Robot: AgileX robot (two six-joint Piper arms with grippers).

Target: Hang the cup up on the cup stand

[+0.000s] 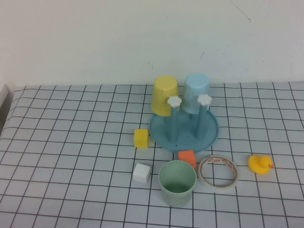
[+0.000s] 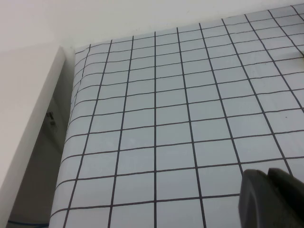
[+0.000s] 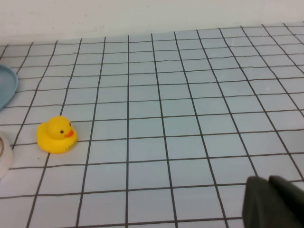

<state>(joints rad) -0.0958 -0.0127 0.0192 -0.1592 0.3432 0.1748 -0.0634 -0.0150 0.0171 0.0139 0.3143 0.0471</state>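
The pale mint-green cup (image 1: pixel 177 182) stands upright, mouth up, near the table's front edge. Behind it is the cup stand (image 1: pixel 184 130), a round blue dish with upright pegs topped by white flower knobs; a slice of its rim (image 3: pixel 6 85) shows in the right wrist view. A yellow cup (image 1: pixel 165 95) and a light blue cup (image 1: pixel 196 92) hang upside down on its back pegs. Neither arm appears in the high view. My left gripper (image 2: pixel 267 174) is shut over bare checked cloth near the table's left edge. My right gripper (image 3: pixel 266 180) is shut, empty, over the cloth right of the duck.
A yellow block (image 1: pixel 141 138), a white block (image 1: pixel 141 172) and an orange block (image 1: pixel 187 157) lie around the cup. A tape roll (image 1: pixel 218 172) and a yellow rubber duck (image 1: pixel 260 164) (image 3: pixel 56 135) sit to its right. The table's left edge (image 2: pixel 71 142) drops off.
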